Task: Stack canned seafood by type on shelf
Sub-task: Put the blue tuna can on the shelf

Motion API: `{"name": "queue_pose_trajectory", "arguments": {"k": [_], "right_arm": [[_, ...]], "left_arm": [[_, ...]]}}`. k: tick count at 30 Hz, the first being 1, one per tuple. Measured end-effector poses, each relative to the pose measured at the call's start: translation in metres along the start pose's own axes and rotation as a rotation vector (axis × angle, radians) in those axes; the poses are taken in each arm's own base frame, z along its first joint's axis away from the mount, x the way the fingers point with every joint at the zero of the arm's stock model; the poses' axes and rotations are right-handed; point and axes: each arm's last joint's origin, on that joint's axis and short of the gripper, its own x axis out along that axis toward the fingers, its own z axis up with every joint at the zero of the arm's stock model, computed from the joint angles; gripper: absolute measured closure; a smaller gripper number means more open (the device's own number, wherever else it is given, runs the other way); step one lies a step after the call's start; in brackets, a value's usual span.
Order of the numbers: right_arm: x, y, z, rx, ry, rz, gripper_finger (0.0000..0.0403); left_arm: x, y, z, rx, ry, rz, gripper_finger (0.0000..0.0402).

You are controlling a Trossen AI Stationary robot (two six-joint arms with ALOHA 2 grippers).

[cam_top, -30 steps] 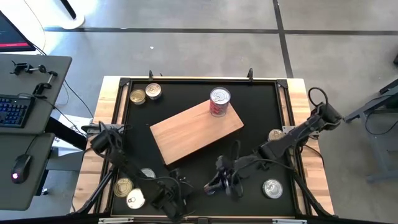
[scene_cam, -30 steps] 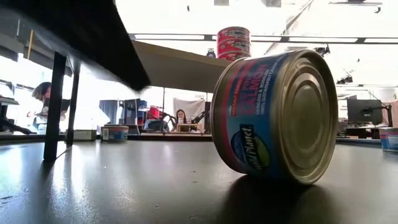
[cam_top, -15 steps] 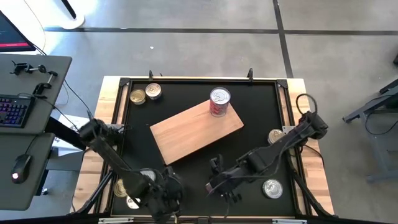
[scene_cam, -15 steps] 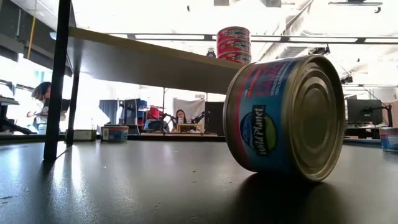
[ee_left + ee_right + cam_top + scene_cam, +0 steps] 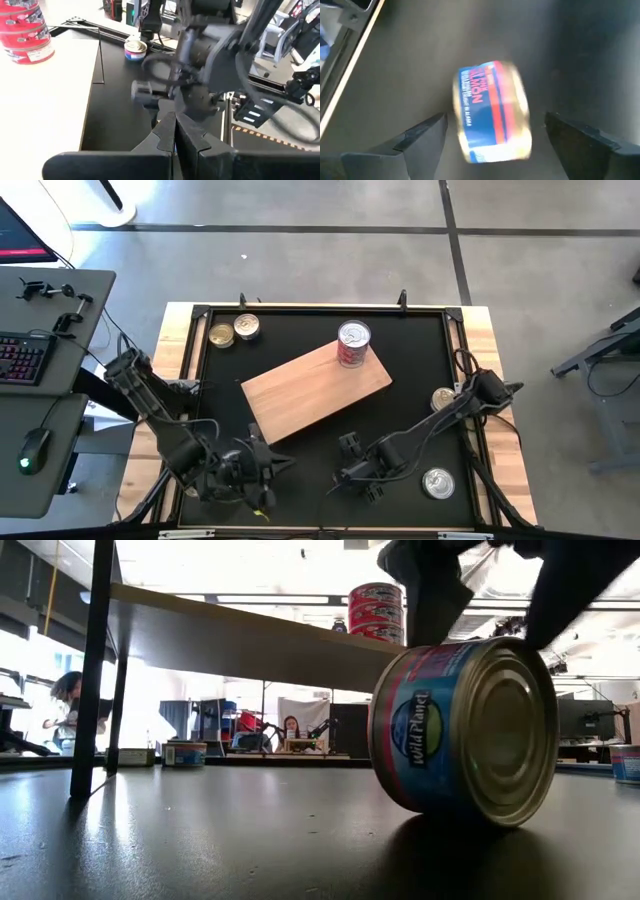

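High view: the wooden shelf [image 5: 315, 390] lies tilted at the middle of the black tabletop [image 5: 420, 355], with a stack of flat red-label tins [image 5: 352, 344] standing on its upper right corner. 2 flat tins [image 5: 232, 331] sit at the upper left of the tabletop, 1 silver-topped tin [image 5: 437, 482] at the lower right and another [image 5: 443, 397] at the right edge. The right gripper [image 5: 362, 477] hangs below the shelf, lower centre of the frame. The left gripper [image 5: 262, 470] sits at the lower left.

Low view: a blue and red tin [image 5: 465, 730] lies on its side on the tabletop at the right of the frame, its silver end facing the camera. Dark fingers [image 5: 430, 585] of the right gripper stand spread just above it, 1 on each side, not gripping. The shelf's underside [image 5: 240, 640] spans the upper left, with the stack of red-label tins [image 5: 376, 610] seen on top.

Left wrist view: the left gripper's fingers [image 5: 187, 137] are pressed together, holding nothing. The stack of red-label tins [image 5: 25, 30] stands on the shelf [image 5: 45, 95] at the upper left.

Right wrist view: the 2 fingers [image 5: 420, 137] stand wide apart with the tipped tin [image 5: 492, 112] lying free between them.
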Motion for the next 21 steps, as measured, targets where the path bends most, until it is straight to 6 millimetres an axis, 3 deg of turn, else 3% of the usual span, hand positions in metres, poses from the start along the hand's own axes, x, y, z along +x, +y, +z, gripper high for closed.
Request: {"name": "queue_pose_trajectory", "arguments": {"k": [10,13,18,21], "right_arm": [[0.026,0.002,-0.001,0.072,0.046,-0.024,0.0090],[0.025,0.001,-0.001,0.099,0.034,-0.074,0.0130],[0.017,0.002,0.008,0.144,-0.005,-0.097,0.0232],[0.001,0.008,0.020,0.134,-0.030,-0.066,0.0231]], "left_arm": [[-0.005,-0.003,0.001,0.038,-0.004,-0.032,0.0402],[-0.019,-0.007,0.012,0.035,-0.063,-0.095,0.0401],[-0.052,-0.005,0.037,0.114,-0.208,-0.134,0.0401],[-0.069,0.002,0.048,0.155,-0.269,-0.096,0.0401]]}}
